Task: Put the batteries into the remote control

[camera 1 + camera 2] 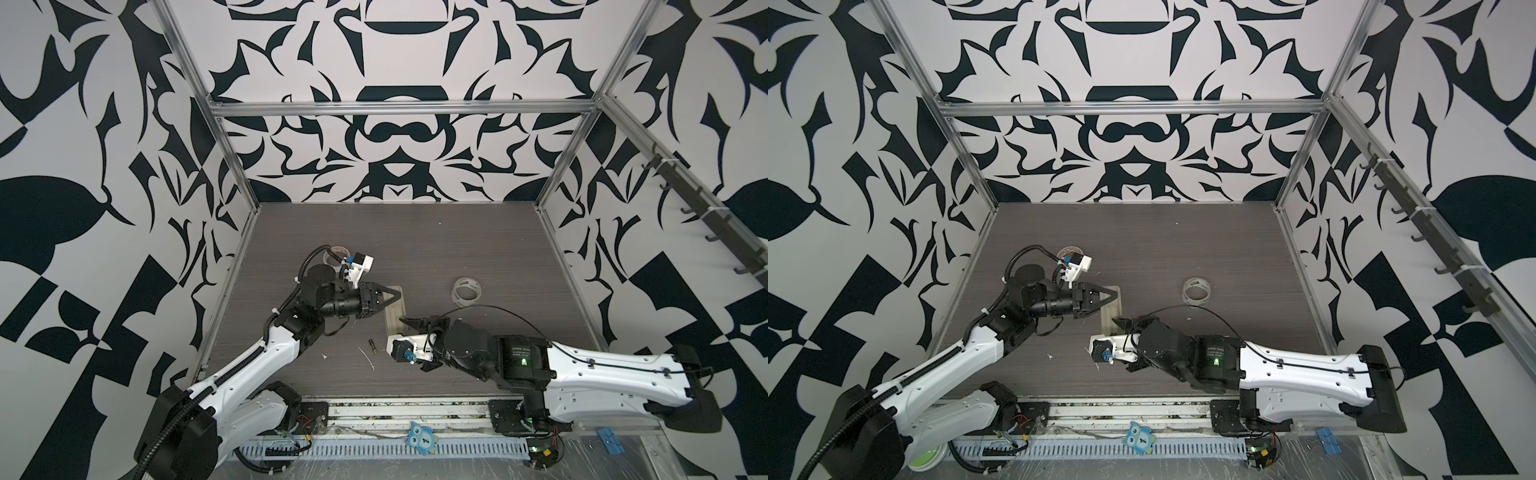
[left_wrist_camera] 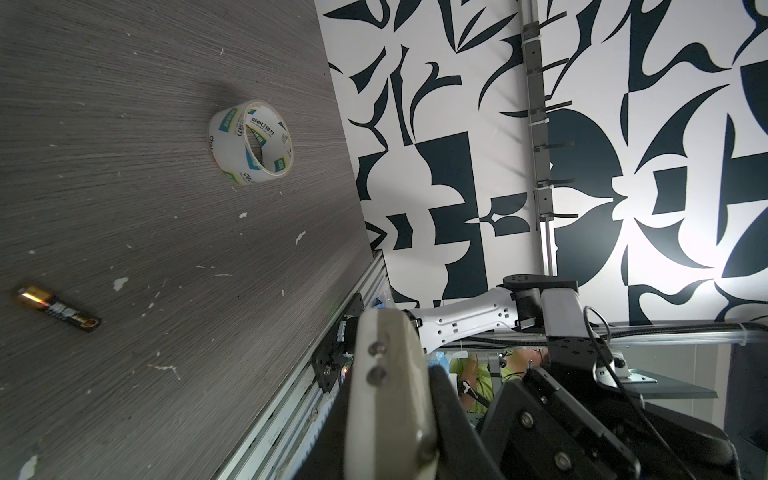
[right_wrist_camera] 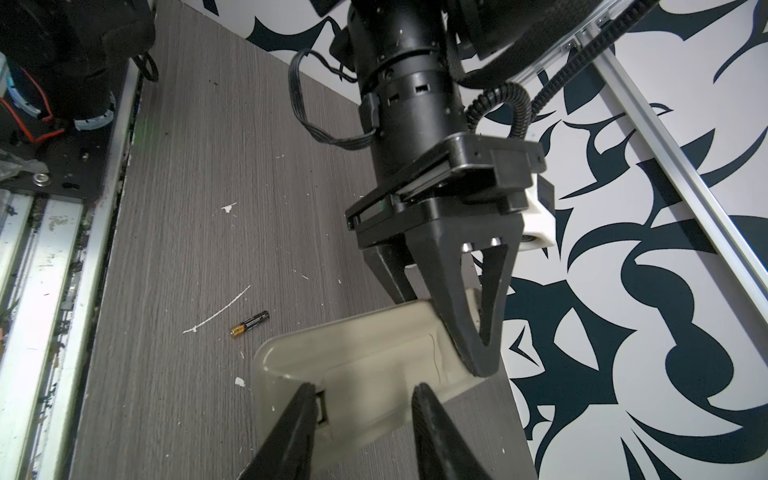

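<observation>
1. Near the middle of the table (image 1: 457, 232): remote control (image 1: 394, 316), plain beige back up, long axis from the far wall toward the arm bases, almost straight up-and-down in both top views.
2. Clamped on its far end: left gripper (image 1: 395, 296), fingers pressed together on the remote control. Cannot tell whether that end is lifted off the table.
3. Over its near half: right gripper (image 3: 361, 401), jaws spread, 1 finger (image 3: 297, 419) toward each end, only beige plastic in the gap, nothing pinched. Cannot tell whether the tips touch.
4. Left of the remote's near end, clear of it, flat on the table: 1 battery (image 1: 372, 347), the only 1 in view. Long axis roughly parallel to the remote control; gold end toward the arm bases, dark end toward the far wall. Shown also as battery (image 3: 250, 323) in the right wrist view and battery (image 2: 58, 309) in the left wrist view.
5. Just beside the battery, on its left: thin white strip (image 1: 365, 358); small white scraps (image 1: 324, 356) dotted around.
6. Right of the remote control, well apart: clear tape roll (image 1: 467, 292). Far-left: second tape roll (image 1: 336, 254), partly hidden behind the left wrist camera (image 1: 360, 266).
7. In the way: right wrist camera housing (image 1: 1108, 351), covering the remote's near end in both top views and hiding the battery in a top view.
</observation>
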